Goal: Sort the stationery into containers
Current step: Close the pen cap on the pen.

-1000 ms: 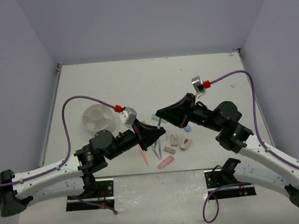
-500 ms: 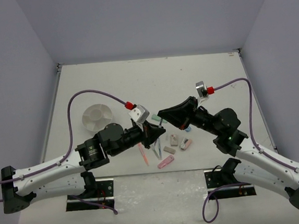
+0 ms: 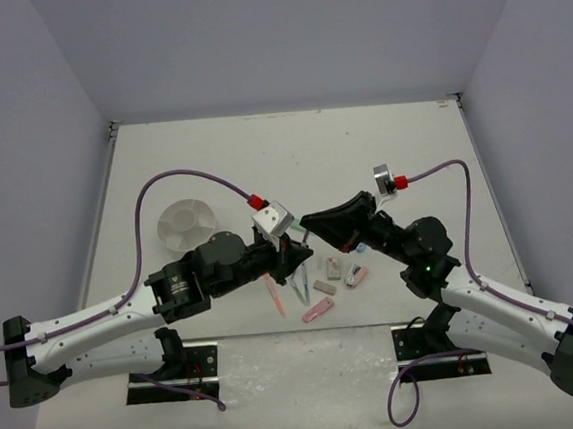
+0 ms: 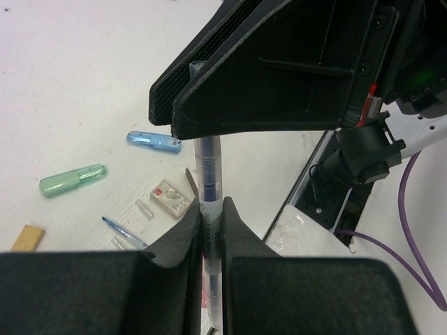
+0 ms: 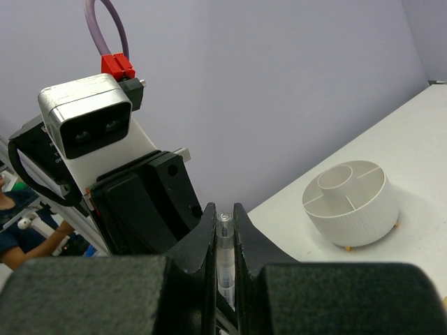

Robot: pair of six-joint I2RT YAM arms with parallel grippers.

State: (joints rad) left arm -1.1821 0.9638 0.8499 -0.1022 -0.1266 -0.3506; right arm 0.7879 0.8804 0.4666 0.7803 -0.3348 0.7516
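Writing: none legible. One eraser block has a white wrapper w/ a red mark, too small to read. Camera box on the L wrist is pale grey, 2 lenses, no label visible.

Counts, loose on counter:
- 1 pink marker
- 1 green marker
- 1 blue marker
- thin pens, 2 at least: pink-orange pen + bluish pen
- eraser blocks x2 in top view

All sit in one cluster betw. the arms, near the front edge.

1 holder: round, white, ribbed wall, centre tube + dividers. Stands well apart, left of the cluster.

Grippers:
- Left gripper narrow, clamped on a clear grey-blue pen.
- Right gripper also narrow, pinching the same pen's other end.
- That pen is off the counter, above the cluster, bridging both grippers.

Surface: counter off-white, matte. Walls plain lavender-grey on 3 sides. Purple cable on each arm.
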